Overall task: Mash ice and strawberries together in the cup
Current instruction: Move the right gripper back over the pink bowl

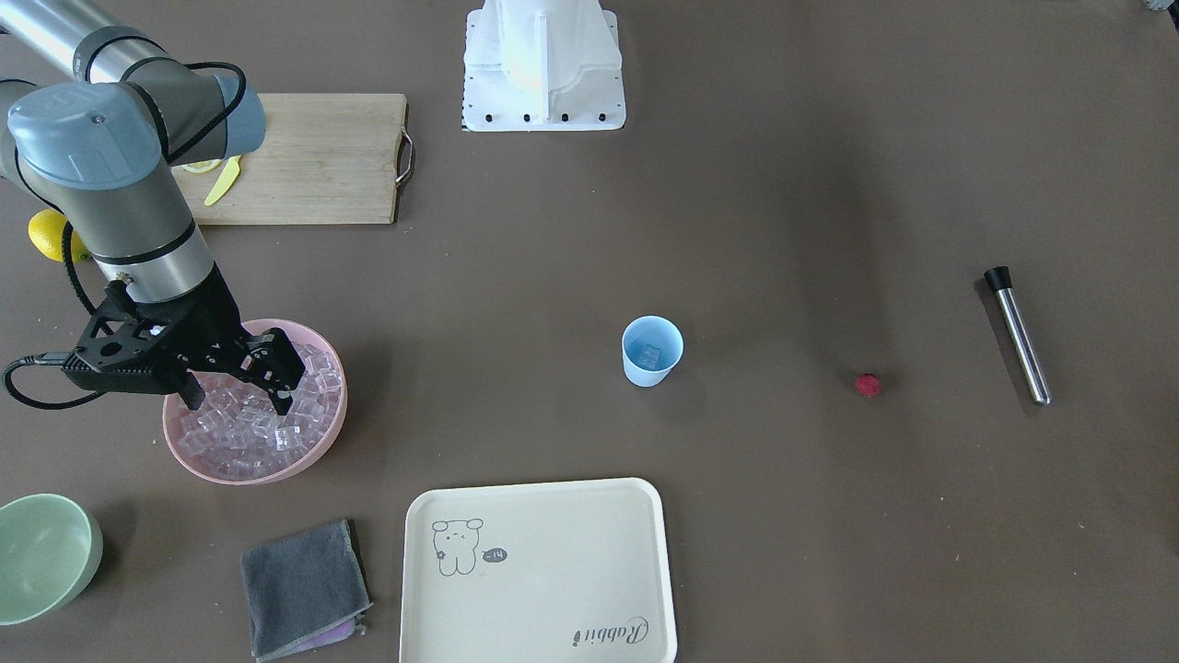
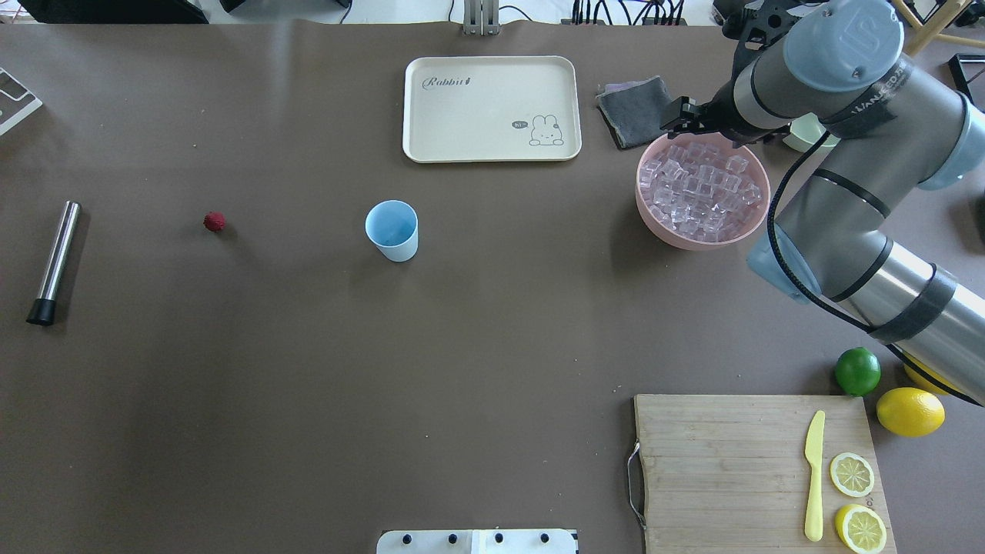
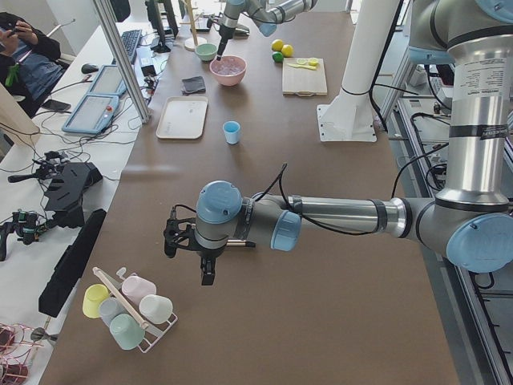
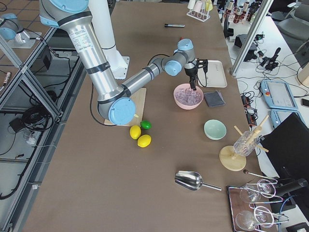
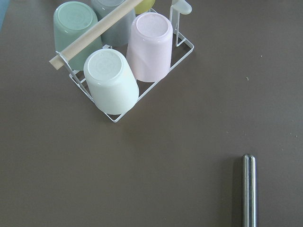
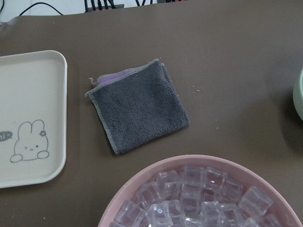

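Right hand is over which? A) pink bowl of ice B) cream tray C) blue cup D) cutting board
A: the right hand hangs open over the pink bowl full of ice, well away from the cup.

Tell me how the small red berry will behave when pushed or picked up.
The strawberry looks round and lies free on the flat table, so a push would likely roll it. Being tiny, it is probably light.
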{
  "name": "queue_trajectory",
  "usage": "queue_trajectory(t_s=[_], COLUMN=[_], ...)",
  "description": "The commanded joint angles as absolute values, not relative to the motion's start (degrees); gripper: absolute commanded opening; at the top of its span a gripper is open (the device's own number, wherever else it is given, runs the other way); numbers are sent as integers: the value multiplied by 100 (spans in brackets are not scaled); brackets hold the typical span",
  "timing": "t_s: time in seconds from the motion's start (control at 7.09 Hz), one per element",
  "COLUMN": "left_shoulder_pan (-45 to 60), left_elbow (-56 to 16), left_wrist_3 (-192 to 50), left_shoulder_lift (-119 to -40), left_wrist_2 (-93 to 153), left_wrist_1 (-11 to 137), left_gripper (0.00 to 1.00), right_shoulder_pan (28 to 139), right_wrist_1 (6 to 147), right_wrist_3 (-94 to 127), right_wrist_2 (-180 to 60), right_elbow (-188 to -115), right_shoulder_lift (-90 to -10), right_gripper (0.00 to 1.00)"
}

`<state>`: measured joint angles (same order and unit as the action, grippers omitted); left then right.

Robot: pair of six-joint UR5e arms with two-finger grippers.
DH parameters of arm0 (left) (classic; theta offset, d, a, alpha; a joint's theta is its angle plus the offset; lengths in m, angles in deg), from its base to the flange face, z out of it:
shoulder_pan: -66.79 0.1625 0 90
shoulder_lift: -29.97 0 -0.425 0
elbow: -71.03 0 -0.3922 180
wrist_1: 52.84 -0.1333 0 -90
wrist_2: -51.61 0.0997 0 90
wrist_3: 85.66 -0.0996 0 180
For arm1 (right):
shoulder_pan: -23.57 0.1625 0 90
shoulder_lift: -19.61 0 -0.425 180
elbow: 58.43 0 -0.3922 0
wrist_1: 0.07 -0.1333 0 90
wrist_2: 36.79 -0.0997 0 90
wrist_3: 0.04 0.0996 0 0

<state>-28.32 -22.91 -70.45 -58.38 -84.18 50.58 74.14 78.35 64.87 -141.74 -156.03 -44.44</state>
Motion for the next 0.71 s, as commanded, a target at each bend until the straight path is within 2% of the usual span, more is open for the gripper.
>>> queue_trajectory(t_s=[0.0,0.28,0.56], left_shoulder_pan=[-2831,-2831,-2831], left_elbow=[-2284,-2267,-2249], left_wrist_3=[-7045,-7045,-7045], left_shoulder_lift=[-5845,-5854,-5854], left_wrist_2=[-8418,-8418,-8418], left_wrist_1=[5061,5061,5060], left_gripper=[98,98,98], right_shoulder_pan=[6930,6708,6908], right_wrist_1=[8802,9160,8759], right_wrist_3=[7054,6827,5321], right_wrist_2=[-13195,-12987,-13039], right_elbow=[-15948,-16047,-15994], right_shoulder_lift=[-4491,-4298,-4306], right_gripper=[99,93,94])
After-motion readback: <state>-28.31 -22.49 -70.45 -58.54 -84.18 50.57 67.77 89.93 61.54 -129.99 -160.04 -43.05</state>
